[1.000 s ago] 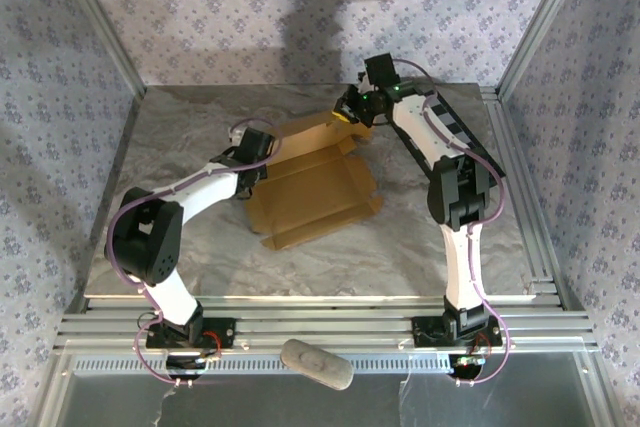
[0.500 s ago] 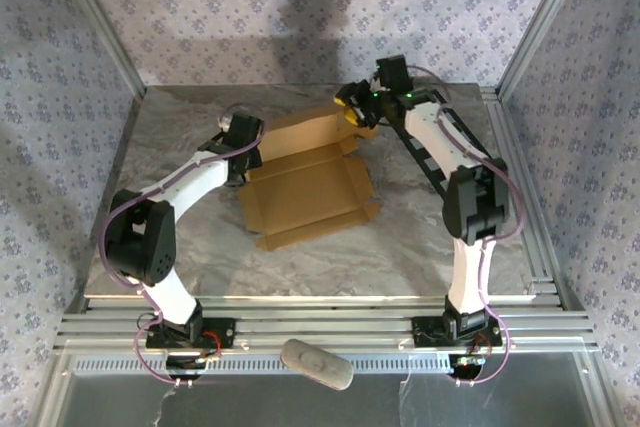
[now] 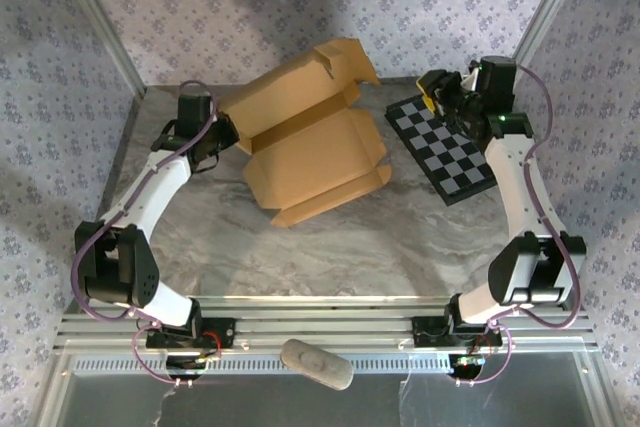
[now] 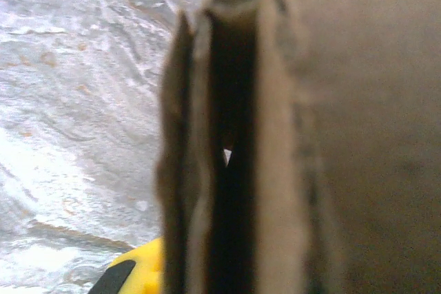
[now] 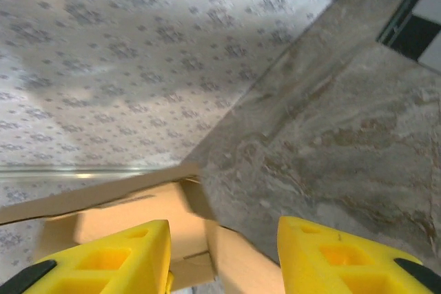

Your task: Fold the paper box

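Top external: left gripper (image 3: 220, 136) pinches the tan cardboard mailer box (image 3: 320, 162) at its left edge; the empty, parted right gripper (image 3: 432, 99) should push the raised lid (image 3: 300, 87) down squarely.

Tan-brown cardboard paper box (image 3: 320, 162): matt paper board, fibrous cut edges.
Grey marbled surface (image 3: 400, 237): smooth, low sheen.
Black-and-white checkerboard panel (image 3: 450, 152): smooth, matt.
Right end effector (image 5: 222, 256) fingers (image 5: 337, 256): yellow plastic, matt.
Silver frame rails (image 3: 330, 332): ribbed metal.
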Robot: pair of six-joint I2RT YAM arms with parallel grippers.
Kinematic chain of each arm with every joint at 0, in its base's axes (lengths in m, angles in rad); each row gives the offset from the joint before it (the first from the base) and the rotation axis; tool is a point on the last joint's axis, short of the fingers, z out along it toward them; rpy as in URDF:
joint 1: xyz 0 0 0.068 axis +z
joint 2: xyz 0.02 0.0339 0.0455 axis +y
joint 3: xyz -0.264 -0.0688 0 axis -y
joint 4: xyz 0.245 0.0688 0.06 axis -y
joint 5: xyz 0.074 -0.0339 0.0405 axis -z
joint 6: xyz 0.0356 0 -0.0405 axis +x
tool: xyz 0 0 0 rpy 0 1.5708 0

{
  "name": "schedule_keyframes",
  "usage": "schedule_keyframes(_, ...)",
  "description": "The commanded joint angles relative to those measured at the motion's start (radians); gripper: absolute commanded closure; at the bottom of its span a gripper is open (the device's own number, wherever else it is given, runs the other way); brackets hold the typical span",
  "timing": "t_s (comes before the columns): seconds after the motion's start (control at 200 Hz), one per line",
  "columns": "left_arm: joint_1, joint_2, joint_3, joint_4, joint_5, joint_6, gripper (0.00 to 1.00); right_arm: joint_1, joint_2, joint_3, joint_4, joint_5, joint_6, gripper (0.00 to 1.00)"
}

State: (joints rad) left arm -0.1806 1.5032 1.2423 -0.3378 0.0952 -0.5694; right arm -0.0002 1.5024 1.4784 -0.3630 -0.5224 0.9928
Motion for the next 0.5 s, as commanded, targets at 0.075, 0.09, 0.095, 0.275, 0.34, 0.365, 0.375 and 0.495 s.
schedule_keyframes(0.075, 0.009, 0.028, 0.078, 0.003, 0.202, -0.045, 1.0, 0.037, 0.07, 0.008, 0.001, -0.151, -0.008, 0.51)
schedule_keyframes(0.09, 0.01, 0.03, 0.078, 0.004, 0.207, -0.05, 1.0, 0.042, 0.077, 0.012, -0.001, -0.158, -0.011, 0.51)
schedule_keyframes(0.095, 0.009, 0.03, 0.078, 0.005, 0.208, -0.051, 1.0, 0.043, 0.079, 0.013, -0.002, -0.159, -0.013, 0.51)
schedule_keyframes(0.275, 0.012, 0.045, 0.085, 0.012, 0.254, -0.068, 1.0, 0.091, 0.14, 0.064, -0.001, -0.192, -0.062, 0.45)
schedule_keyframes(0.34, 0.015, 0.046, 0.084, 0.011, 0.261, -0.067, 1.0, 0.092, 0.154, 0.081, 0.002, -0.187, -0.078, 0.44)
schedule_keyframes(0.365, 0.017, 0.048, 0.084, 0.01, 0.265, -0.07, 1.0, 0.089, 0.159, 0.086, 0.003, -0.185, -0.082, 0.43)
schedule_keyframes(0.375, 0.019, 0.048, 0.084, 0.01, 0.268, -0.07, 1.0, 0.088, 0.161, 0.088, 0.004, -0.187, -0.082, 0.43)
schedule_keyframes(0.495, 0.025, 0.052, 0.087, 0.009, 0.286, -0.078, 1.0, 0.089, 0.18, 0.105, 0.036, -0.216, -0.071, 0.43)
